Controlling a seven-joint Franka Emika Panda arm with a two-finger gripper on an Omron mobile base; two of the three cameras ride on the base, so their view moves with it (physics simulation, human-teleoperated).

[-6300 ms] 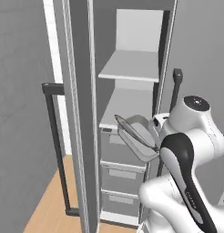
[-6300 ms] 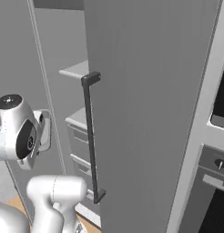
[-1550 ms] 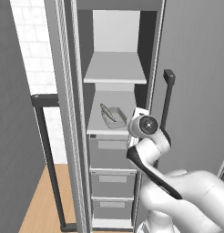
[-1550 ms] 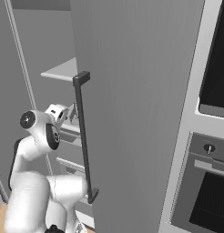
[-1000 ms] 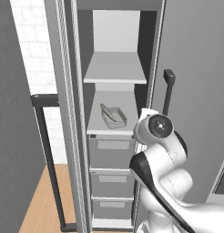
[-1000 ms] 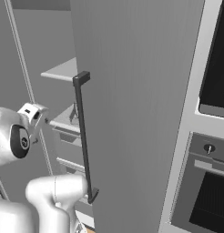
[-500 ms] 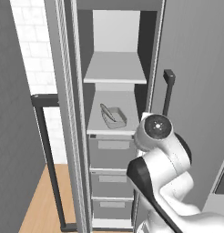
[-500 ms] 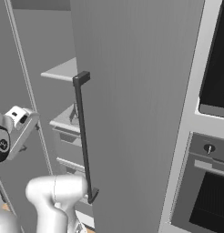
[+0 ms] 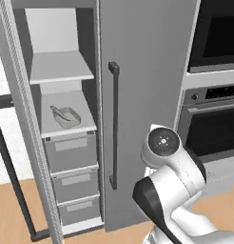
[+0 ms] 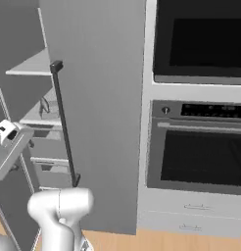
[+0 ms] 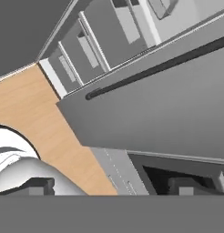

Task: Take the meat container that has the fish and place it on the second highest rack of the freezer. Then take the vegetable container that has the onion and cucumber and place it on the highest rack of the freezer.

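Grey and tall, the freezer (image 9: 66, 119) stands open beside a built-in oven (image 10: 201, 147), its shut neighbouring door carrying a long black bar handle (image 9: 114, 124). Inside are two flat shelves above grey drawers (image 9: 71, 176). The highest rack (image 9: 59, 66) is bare. The second highest rack (image 9: 66, 125) bears the meat container (image 9: 66, 116), a shallow clear tray with a slim dark shape in it that I take to be the fish, though it is too small to be sure. By that showing the first half of the task looks done; the vegetable container with onion and cucumber is yet to be fetched and set on the top shelf. The white arm (image 9: 169, 190) is folded low before the oven. Its fingertips lie against dark shapes at the hand view's bottom, so I cannot tell whether the gripper is spread or closed.
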